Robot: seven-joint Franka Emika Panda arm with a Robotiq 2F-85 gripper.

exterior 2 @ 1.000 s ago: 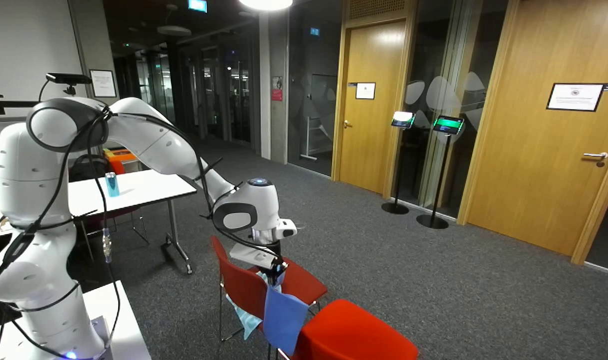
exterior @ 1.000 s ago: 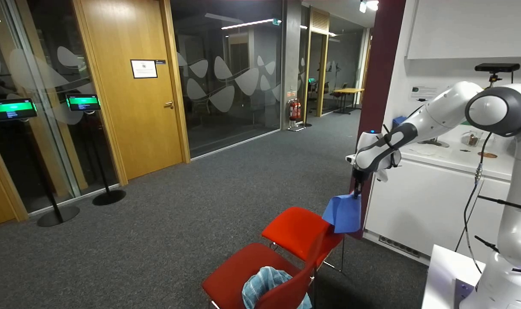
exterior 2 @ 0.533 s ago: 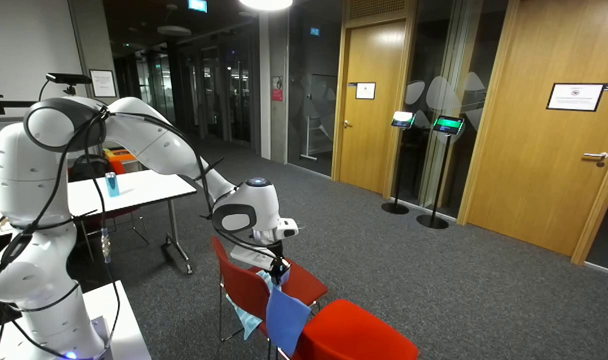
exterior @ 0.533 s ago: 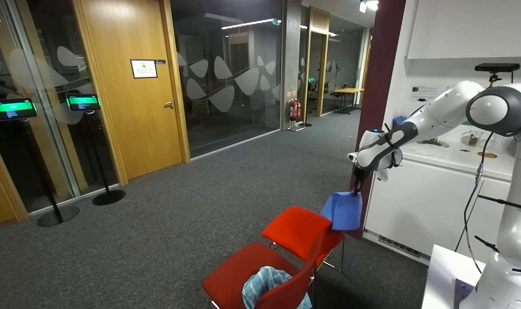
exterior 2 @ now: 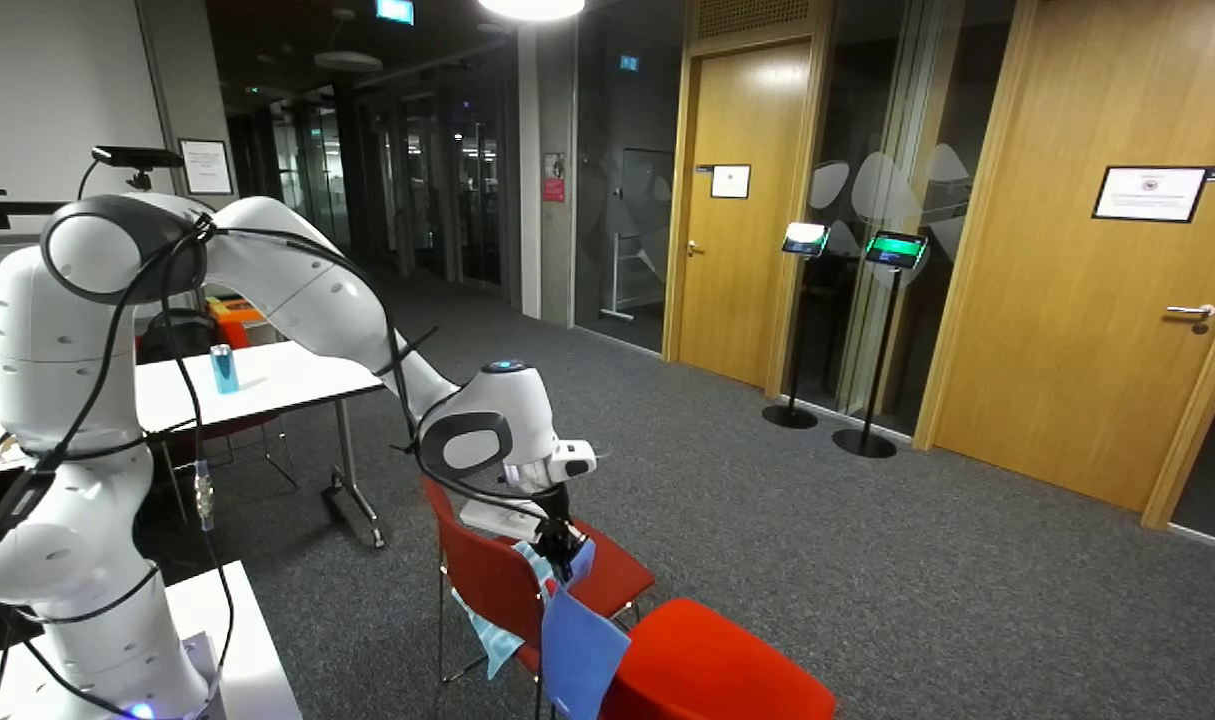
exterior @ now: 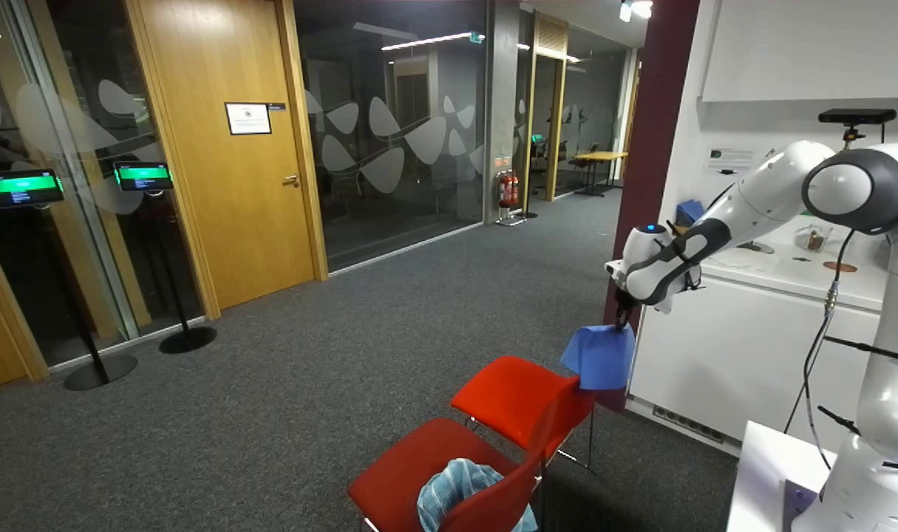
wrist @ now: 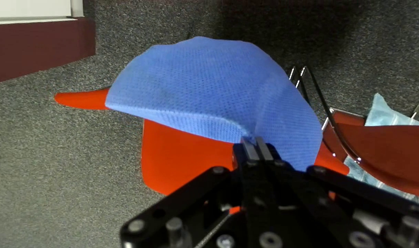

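Observation:
My gripper (wrist: 253, 141) is shut on one edge of a blue cloth (wrist: 202, 79), which spreads out past the fingertips in the wrist view. In both exterior views the cloth (exterior: 600, 358) (exterior 2: 582, 645) hangs down from the gripper (exterior: 622, 324) (exterior 2: 565, 565). It hangs by the backrest of a bright red chair (exterior: 511, 395) (exterior 2: 717, 660); I cannot tell whether they touch. In the wrist view the cloth covers part of this chair (wrist: 181, 155). A darker red chair (exterior: 426, 458) stands beside it, with a light blue checked cloth (exterior: 452, 488) (exterior 2: 492, 635) on it.
A white counter with cabinets (exterior: 729, 355) and a maroon pillar (exterior: 652, 148) stand near the arm. The arm's base is on a white table (exterior 2: 252, 650). Another white table (exterior 2: 287, 375) carries a blue can (exterior 2: 224, 369). Two screen stands (exterior: 186, 338) (exterior: 100, 372) stand by the doors.
My gripper has moved with the blue cloth, to the right and slightly up in an exterior view. The cloth's hanging part has swung and spread. The chairs and checked cloth have not moved.

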